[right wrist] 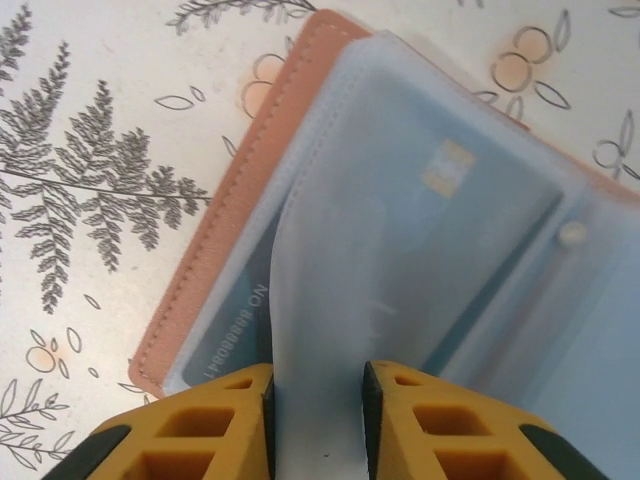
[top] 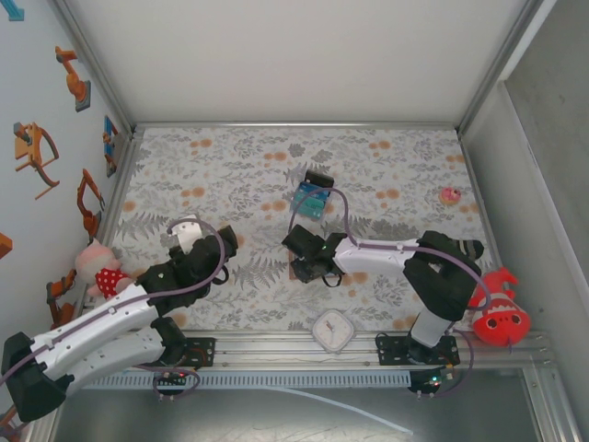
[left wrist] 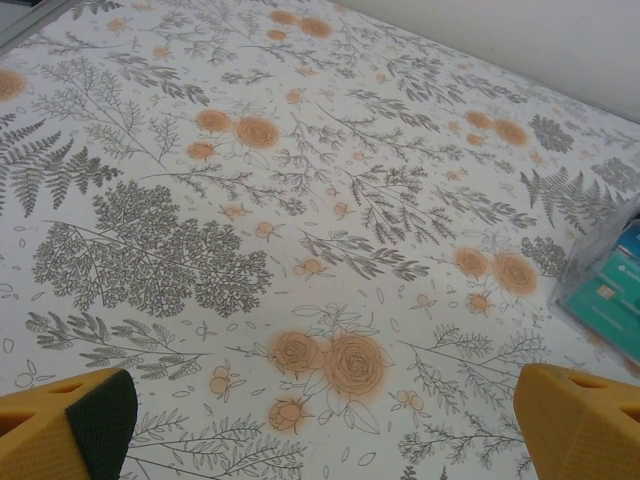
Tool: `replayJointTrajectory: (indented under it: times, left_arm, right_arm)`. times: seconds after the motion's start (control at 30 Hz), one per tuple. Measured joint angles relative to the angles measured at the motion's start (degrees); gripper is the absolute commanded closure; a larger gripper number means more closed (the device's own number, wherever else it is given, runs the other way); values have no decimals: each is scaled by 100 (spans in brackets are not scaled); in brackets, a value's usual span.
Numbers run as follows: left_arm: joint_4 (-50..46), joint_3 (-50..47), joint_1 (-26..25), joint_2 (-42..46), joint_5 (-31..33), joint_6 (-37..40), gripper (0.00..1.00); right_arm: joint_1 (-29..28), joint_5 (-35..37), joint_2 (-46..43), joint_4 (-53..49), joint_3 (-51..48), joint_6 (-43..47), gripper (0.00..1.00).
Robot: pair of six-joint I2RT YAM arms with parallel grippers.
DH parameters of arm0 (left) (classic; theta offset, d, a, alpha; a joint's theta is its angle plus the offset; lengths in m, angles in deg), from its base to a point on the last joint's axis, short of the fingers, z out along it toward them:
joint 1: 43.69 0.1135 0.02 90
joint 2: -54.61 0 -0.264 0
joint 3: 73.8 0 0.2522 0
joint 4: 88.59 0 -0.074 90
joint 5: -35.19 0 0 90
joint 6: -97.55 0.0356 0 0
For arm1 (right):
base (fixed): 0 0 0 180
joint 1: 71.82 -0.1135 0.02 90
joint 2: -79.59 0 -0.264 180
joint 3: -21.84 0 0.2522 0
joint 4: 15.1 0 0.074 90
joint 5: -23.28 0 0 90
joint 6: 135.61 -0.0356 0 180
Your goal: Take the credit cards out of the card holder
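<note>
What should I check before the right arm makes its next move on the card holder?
1. Right gripper closed on the clear sleeve: ok, the sleeve sits between the fingers.
2. Card holder lying open on the table: ok.
3. Credit card left to remove: not ok, a light blue one with a chip sits in a pocket.
4. Grip includes a card, not just the sleeve: cannot tell.
5. Left gripper open and away from the holder: ok.
6. Loose credit cards lying apart from the holder: ok.
</note>
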Motion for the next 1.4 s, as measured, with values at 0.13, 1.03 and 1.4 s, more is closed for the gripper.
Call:
replayJointTrajectory:
  times: [0.13,1.03,1.4]
  left_arm:
    - [81,197,0,-205,-122,177,3]
    - [1147,1602,-133,-3298,-2094,1563,12]
    - [1246,2149,-557,-4874,-2468,1687,19]
  right_arm:
    - [9,116,-212,-2,-63,-2,72]
    - [1161,334,-1864,-46,-1320,-586,64]
    - [1762,-87,-2428,-92,-1403,-715,70]
